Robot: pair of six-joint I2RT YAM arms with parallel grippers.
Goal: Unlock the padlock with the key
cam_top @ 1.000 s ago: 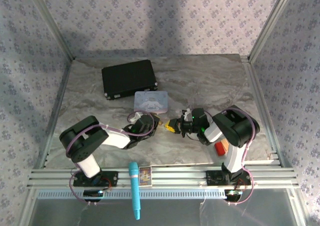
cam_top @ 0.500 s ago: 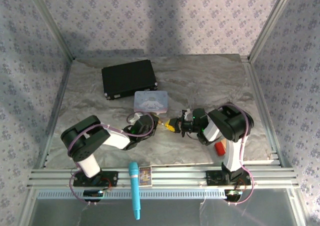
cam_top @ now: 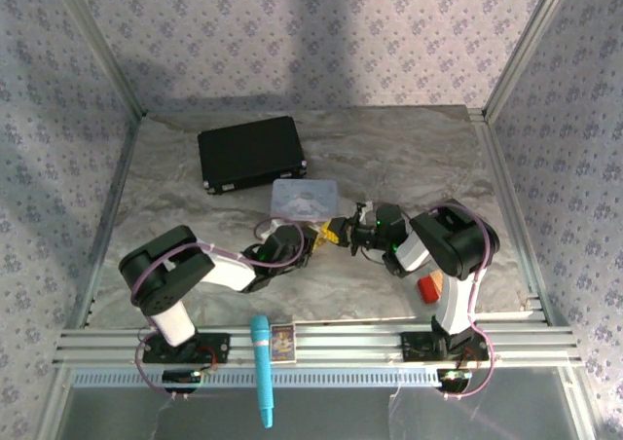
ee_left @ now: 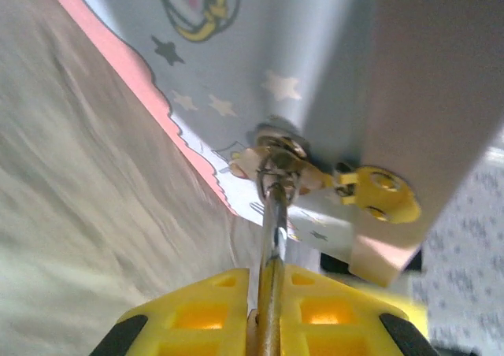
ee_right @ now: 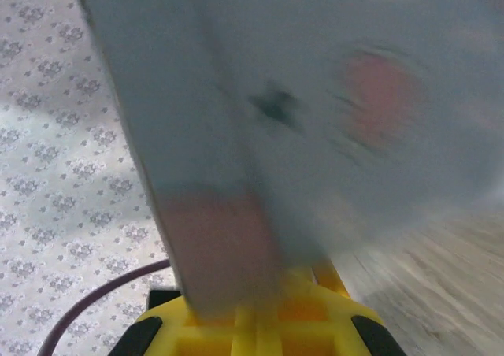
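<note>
A black case (cam_top: 251,153) lies flat on the table (cam_top: 409,158), behind and to the left of the pale blue tin (cam_top: 305,195). On the near side of the tin and also to its left, a teal tube-shaped thing (cam_top: 261,367) rests across the metal rail at the table's front edge.

The left gripper (cam_top: 311,238) sits just in front of the tin's near edge. In the left wrist view its yellow fingers (ee_left: 197,313) are pressed together on the key (ee_left: 272,230). The key is a thin silvery shaft that stands up from between them, its far end touching the padlock (ee_left: 279,157). The padlock is a small brass and silver piece lying against the tin's side wall, just left of a yellow latch (ee_left: 382,194) on that wall. The tin has pale stars and a pink scalloped border, and it looks tilted rather than flat.

The right gripper (cam_top: 339,234) meets the tin at its near right corner, close to the left gripper. In the blurred right wrist view, its fingers (ee_right: 189,332) are closed, with a pink corner of the tin coming down right at them. Whether they pinch anything cannot be told.

A red-and-orange block (cam_top: 429,286) lies on the table, well to the right of the tin and nearer the front edge, partly hidden by the right arm.
</note>
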